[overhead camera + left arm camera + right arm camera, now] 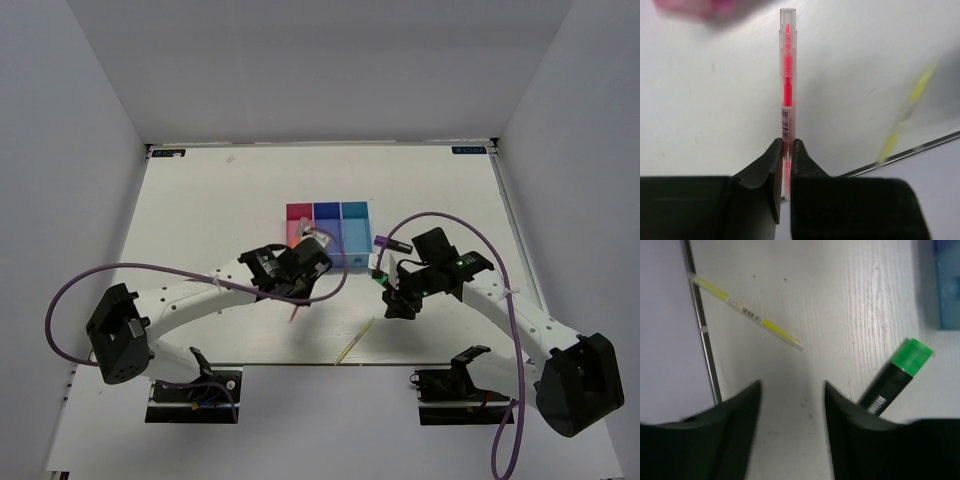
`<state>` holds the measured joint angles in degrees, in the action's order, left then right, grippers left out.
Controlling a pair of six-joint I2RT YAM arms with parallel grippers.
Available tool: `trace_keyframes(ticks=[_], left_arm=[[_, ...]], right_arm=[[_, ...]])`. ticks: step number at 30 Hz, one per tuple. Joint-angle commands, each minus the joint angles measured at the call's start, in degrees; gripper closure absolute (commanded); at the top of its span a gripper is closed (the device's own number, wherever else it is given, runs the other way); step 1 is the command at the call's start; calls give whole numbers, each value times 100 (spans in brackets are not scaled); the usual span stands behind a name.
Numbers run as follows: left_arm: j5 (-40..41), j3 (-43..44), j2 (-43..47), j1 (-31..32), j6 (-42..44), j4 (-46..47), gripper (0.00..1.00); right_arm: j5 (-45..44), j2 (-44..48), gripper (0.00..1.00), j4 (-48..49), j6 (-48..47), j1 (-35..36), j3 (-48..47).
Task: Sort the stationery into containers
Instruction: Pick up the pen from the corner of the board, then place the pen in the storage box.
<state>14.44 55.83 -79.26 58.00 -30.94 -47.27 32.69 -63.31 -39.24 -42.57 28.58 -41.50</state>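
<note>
At 6 o'clock from the pink-red bin [299, 222], likely hazard: pink pen [787, 75] pinched near one end only, so liable to pivot, slip, or catch the bin wall; left gripper [786, 150] clamped on it; right gripper [792, 405] partly open, empty, green-black highlighter [895, 375] just beside at 3 o'clock.

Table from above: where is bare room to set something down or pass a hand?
Free: the far strip of the table between the bins and the back edge, and its far left side. Crowded: the bins' near side, where the left gripper holds a pink pen, and their right, with the right gripper, green highlighter and purple highlighter.
</note>
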Motion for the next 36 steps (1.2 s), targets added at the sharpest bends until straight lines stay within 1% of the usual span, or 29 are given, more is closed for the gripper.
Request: trace_keyframes(ticks=[1,2,3,5,6,7,8,9,10,11,12,16,18,19,23,25,29,31,32,33,36], left_arm=[[165,1033,-167,-122,430,-81,100],[147,1348,-351,-296,526,-81,100],[78,1630,-570,-359,527,-29,100],[-115,1860,-871,-605,528,121,100],[-169,2192,-1106,-823,519,304,100],[-213,2317,-1335,-895,501,271,100],[-291,2553,-1468,-956,492,305,100],[-318,2808,-1843,-1087,475,340,100],[-327,2941,-1960,-1132,449,341,100],[-345,3203,-2109,-1168,440,341,100],[-345,3467,-2459,-1290,387,323,100],[-424,3987,-3014,-1528,80,481,98],[-442,4224,-3270,-1651,-34,499,98],[-442,4260,-3297,-1686,-44,499,98],[-451,4462,-3578,-1730,-70,482,97],[-433,4454,-3622,-1774,-79,552,95],[-468,4524,-3728,-1853,-140,596,94],[-485,4542,-3789,-1879,-167,578,90],[-477,4533,-3816,-1871,-184,578,88],[-477,4524,-3816,-1862,-193,569,73],[-477,4314,-3702,-1888,-193,613,61]], right_arm=[[721,108,52,-233,-1367,7,115],[835,91,77,-311,-1716,-1,124],[879,65,86,-295,-1807,-1,185],[985,12,96,-295,-1930,16,203],[1011,12,96,-294,-1948,8,255],[1046,29,96,-225,-1966,60,282],[1047,107,94,-233,-2105,17,369],[1047,169,83,-67,-2168,8,475],[968,205,78,91,-2229,7,563],[942,405,73,145,-2499,16,694],[898,451,65,223,-2624,16,826],[774,451,59,49,-3134,16,801],[730,390,59,-39,-3293,7,827],[722,389,58,-22,-3319,7,836],[686,390,58,127,-3381,-1,985],[669,346,54,224,-3381,16,1064],[686,118,52,224,-3468,43,994],[713,-41,51,216,-3557,34,872],[756,-146,51,146,-3757,34,845],[774,-234,51,128,-3820,34,810],[923,-428,51,-39,-4233,51,564]])
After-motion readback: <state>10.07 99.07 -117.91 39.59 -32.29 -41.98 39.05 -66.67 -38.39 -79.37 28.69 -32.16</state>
